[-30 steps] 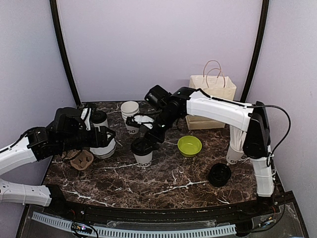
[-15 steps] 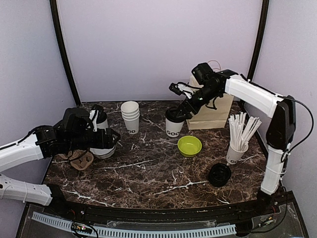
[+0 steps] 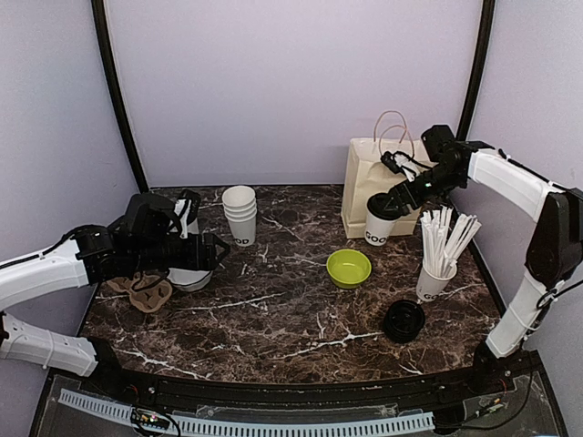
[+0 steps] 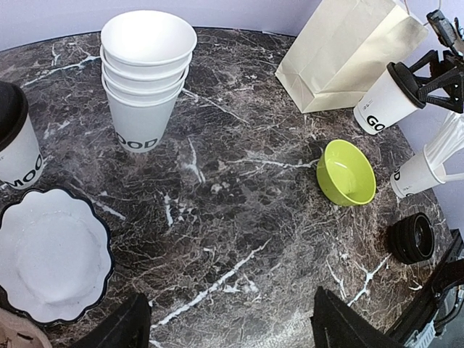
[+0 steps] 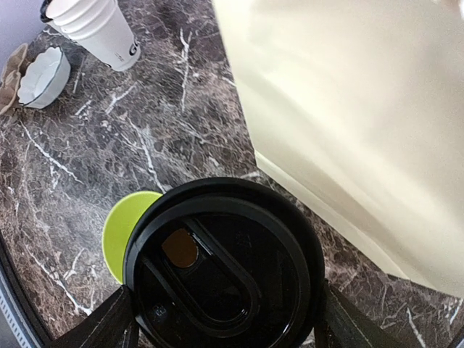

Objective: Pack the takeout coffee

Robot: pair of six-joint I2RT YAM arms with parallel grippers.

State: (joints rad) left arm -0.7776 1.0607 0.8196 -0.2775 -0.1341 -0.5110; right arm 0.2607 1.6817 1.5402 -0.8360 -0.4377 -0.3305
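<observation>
The right hand (image 3: 390, 197) is clenched on the lid end of one takeout coffee (image 3: 379, 226). It holds the cup tilted, apparently clear of the desk (image 3: 291, 319), just in front of the paper bag (image 3: 363, 173) and not yet inside. The bag's contents cannot be seen. The left hand (image 4: 230, 328) hangs released and empty. Ahead of it, to one side, a second lidded cup (image 4: 13, 148) stands unpacked.

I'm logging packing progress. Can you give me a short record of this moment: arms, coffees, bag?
Right gripper: shut on a lidded cup, lifted near the paper bag
Left gripper: open, empty, over the table's left side
Other lidded cup: standing on the table, far left
Packed so far: held cup not yet in the bag
</observation>
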